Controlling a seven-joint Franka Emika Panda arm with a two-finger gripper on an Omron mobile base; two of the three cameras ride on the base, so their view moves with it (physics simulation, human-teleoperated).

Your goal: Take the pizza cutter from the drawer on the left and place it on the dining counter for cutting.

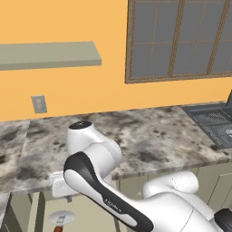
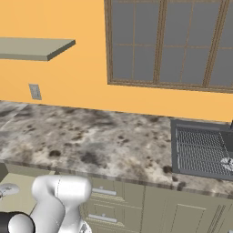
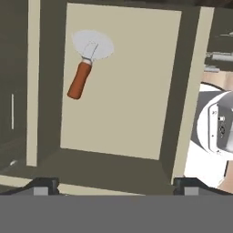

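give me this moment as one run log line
stage: reach | drawer: open | red-handled round-bladed pizza cutter: lying inside, untouched | gripper: fingers open above drawer, empty

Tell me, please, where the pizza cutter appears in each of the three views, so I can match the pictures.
Left base view: pizza cutter at the bottom left, below the counter edge, in the open drawer.
Right base view: a pale disc at the left edge, probably its blade.
Hand view: upper left on the drawer floor, red-brown handle pointing down-left.
Shared landmark: the drawer.

A kitchen: marble counter (image 1: 149, 131), beige cabinets (image 2: 150, 209) (drawers too), sink (image 2: 202, 150), window (image 1: 181, 38).
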